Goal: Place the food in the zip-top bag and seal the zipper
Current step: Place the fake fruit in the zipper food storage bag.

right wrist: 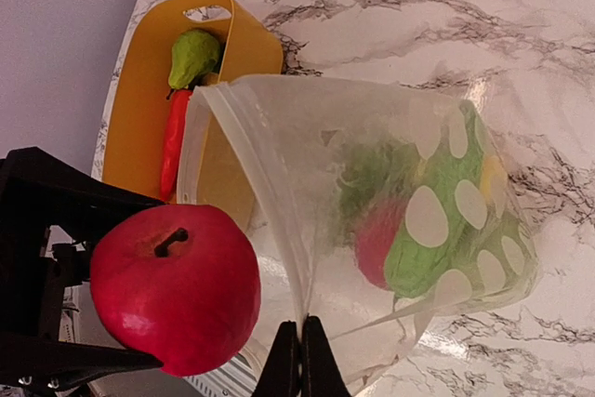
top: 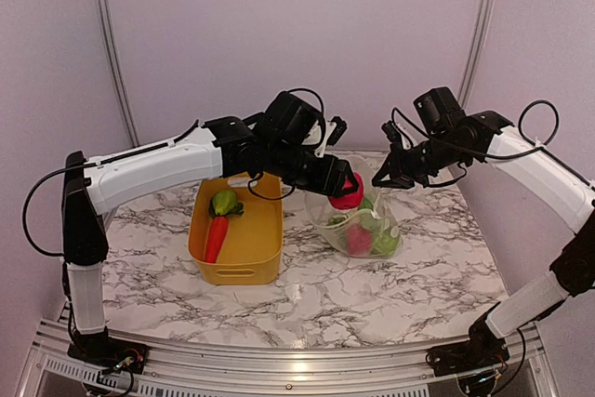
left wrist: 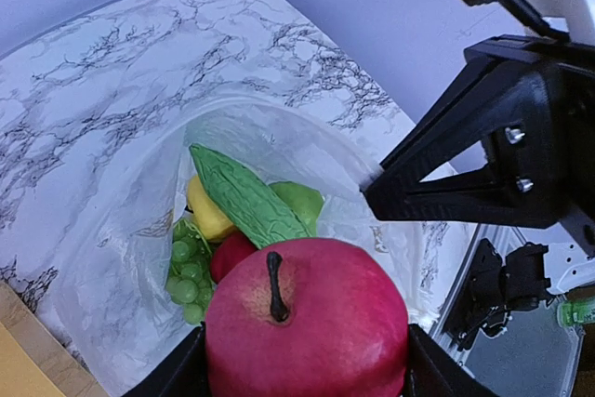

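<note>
My left gripper [left wrist: 305,362] is shut on a red apple [left wrist: 307,323] and holds it just above the open mouth of the clear dotted zip-top bag [top: 370,228]. Inside the bag lie a cucumber [left wrist: 244,197], a lemon [left wrist: 206,213], green grapes [left wrist: 186,271], a green apple [left wrist: 299,200] and a red piece. My right gripper [right wrist: 299,346] is shut on the bag's mouth edge, pinching the zipper strip [right wrist: 260,165] and holding that side up. In the top view the apple [top: 349,194] hangs between both grippers, the right one [top: 379,179] just to its right.
A yellow bin [top: 237,253] stands left of the bag, holding an orange-red carrot [top: 216,237] and a green fruit [top: 224,202]. The marble table [top: 372,295] ends at a metal rail in front. Walls close in behind and at both sides.
</note>
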### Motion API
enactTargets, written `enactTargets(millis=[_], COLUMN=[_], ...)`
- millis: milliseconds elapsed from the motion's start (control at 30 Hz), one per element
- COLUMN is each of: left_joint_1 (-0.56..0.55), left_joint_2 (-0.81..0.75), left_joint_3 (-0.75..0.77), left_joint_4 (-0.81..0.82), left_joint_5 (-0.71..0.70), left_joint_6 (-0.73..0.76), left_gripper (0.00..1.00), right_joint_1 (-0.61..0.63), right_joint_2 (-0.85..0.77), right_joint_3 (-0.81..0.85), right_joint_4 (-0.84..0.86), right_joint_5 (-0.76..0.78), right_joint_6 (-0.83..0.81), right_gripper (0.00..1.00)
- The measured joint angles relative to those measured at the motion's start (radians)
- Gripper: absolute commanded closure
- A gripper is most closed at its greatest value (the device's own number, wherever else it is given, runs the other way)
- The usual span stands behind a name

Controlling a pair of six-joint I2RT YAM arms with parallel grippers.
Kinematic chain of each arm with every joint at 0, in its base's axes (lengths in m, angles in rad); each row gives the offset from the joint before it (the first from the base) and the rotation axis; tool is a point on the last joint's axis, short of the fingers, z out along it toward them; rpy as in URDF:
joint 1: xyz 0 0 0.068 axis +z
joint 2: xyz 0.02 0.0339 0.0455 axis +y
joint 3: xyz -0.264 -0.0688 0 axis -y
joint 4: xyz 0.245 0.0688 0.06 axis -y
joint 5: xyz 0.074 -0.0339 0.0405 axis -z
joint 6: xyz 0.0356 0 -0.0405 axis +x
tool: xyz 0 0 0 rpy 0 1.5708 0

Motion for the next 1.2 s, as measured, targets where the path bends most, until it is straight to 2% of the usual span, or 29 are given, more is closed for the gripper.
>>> enactTargets(millis=[200,333,633,667,700,733,1033,1200], left_joint_1=[-0.003,-0.003,-0.003,-0.003,-0.003,-0.003,-0.003,-0.003], left_joint_2=[0.084,0.124,0.215,0.220,0.222,0.223,0.190,0.065], left_joint_3=[0.001,0.018,0.109,0.114,0.120,0.122,0.135,0.095], left_joint_4=[0.000,-0.005,-0.006,-0.009,-0.010,-0.011,-0.023,-0.026], left_joint_5=[-0.031,-0.072,-0.138,-0.147,-0.155,-0.162,-0.187,-0.178], left_joint_6=[-0.002,-0.018,-0.047,-0.051,-0.056,-0.058,-0.033,0.013], left_gripper=[0.58,0.46,0.26,0.22,0.05,0.02,0.01,0.01], right_joint_1=[0.000,0.000,0.000,0.000,0.000,0.000,0.000,0.000], right_joint_2=[0.000,0.000,0.000,0.000,0.000,0.000,0.000,0.001], right_joint_3=[0.000,0.000,0.000,0.000,0.000,0.000,0.000,0.000], right_joint_4=[0.000,0.000,0.000,0.000,0.000,0.000,0.008,0.008], right_joint_5=[-0.003,-0.004,-0.014,-0.015,-0.016,-0.018,-0.026,-0.030], right_joint_6=[0.007,0.008,0.008,0.008,0.008,0.008,0.011,0.011], right_gripper=[1.00,1.00,1.00,1.00,1.00,1.00,1.00,1.00])
